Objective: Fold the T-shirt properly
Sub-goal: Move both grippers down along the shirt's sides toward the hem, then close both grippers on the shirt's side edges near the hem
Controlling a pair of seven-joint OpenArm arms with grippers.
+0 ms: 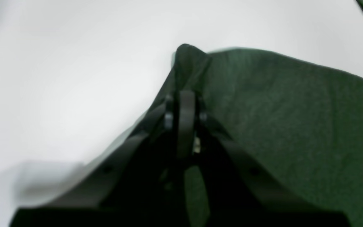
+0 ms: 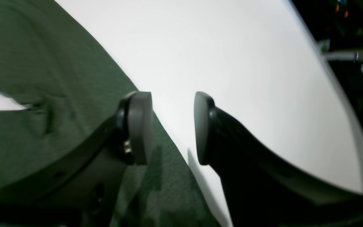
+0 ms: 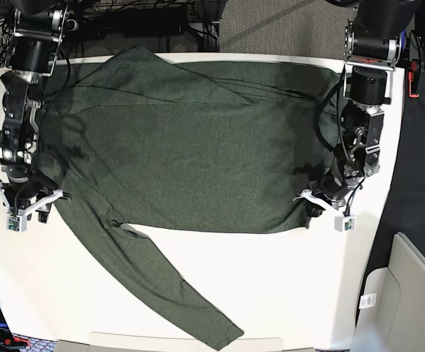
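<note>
T-shirt (image 3: 197, 147), dark olive-green heathered knit with long sleeves and no print, lies spread flat across the white table (image 3: 285, 293), covering most of its far half. Nearest the camera in the base view, one long sleeve (image 3: 175, 286) runs diagonally toward the table's front edge, its cuff close to that edge. Farther back, the lower hem forms a fairly straight line across the table's middle, with a small pucker where the sleeve meets the body. At that hem's corner on the view's right, the left gripper (image 1: 186, 94) has its fingers clenched on a pinch of fabric; the left wrist view shows cloth peaked up between the pads, draping away to the right. On the view's left, the right gripper (image 2: 173, 126) stands with fingers parted, grasping nothing, one pad (image 2: 140, 126) over the shirt's edge and the other over bare table. Beyond, the body shows soft diagonal folds toward the far edge, where the shoulder area bunches slightly.
</note>
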